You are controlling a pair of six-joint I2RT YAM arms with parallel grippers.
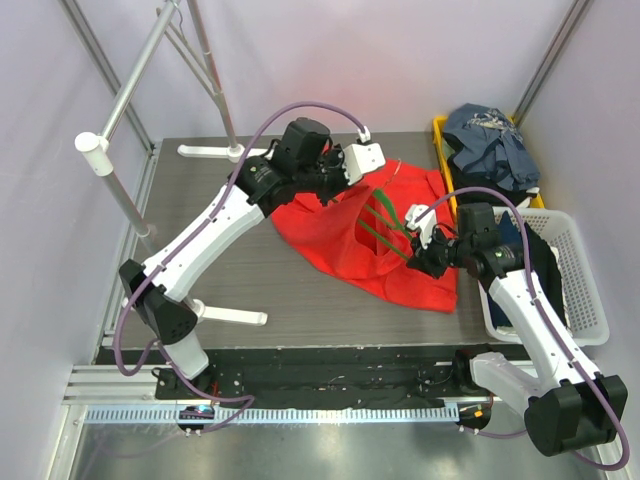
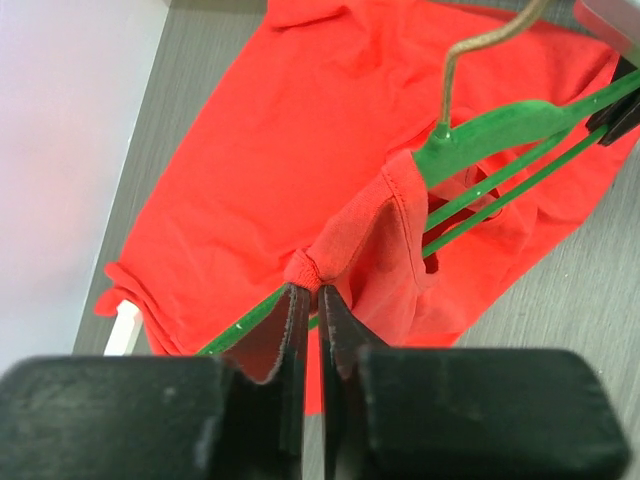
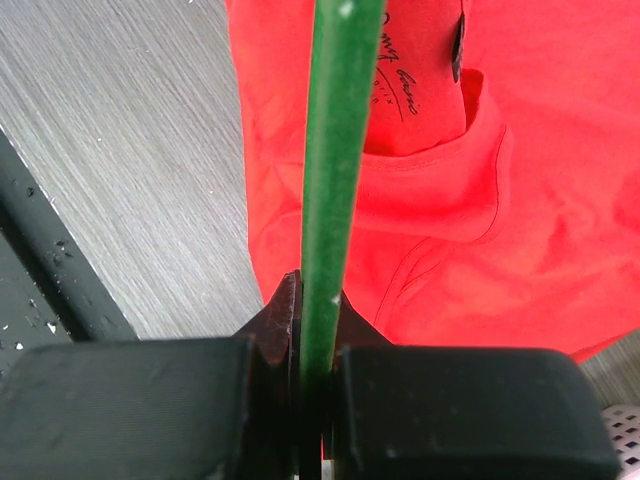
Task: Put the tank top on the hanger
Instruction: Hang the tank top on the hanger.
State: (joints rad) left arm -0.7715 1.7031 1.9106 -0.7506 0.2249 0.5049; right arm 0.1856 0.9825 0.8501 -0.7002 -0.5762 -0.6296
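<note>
- Left gripper (image 2: 312, 296) jaws nearly together, a thin slit between them, nipping a bunched bit of strap on the tank top (image 2: 260, 150) at the very tips.
- Right gripper (image 3: 315, 300) jaws closed tight on a green bar of the hanger (image 3: 335, 150), which runs straight up out of the grip in the right wrist view.
- Tank top lies rumpled on the table (image 1: 300, 300), centre to right, between the two grippers. One corner reaches toward the right arm.
- Strap from the left grip rises and laps over the hanger's shoulder, just below the metal hook (image 2: 480, 45). That hanger arm passes under the strap and runs down to the left, past the fingertips.
- Hanger's lower bars cross the red fabric. Whether they lie inside the garment or on top of it, I cannot tell.
- Dark script print (image 3: 395, 75) shows on the cloth beside the green bar, near the neckline.
- Yellow tray (image 1: 440, 130) at the far right corner holds dark blue clothes (image 1: 485, 140).
- White basket (image 1: 585, 270) sits at the right edge, beside the right arm.
- Metal clothes rack (image 1: 130, 90) stands at the far left, its white feet on the table.
</note>
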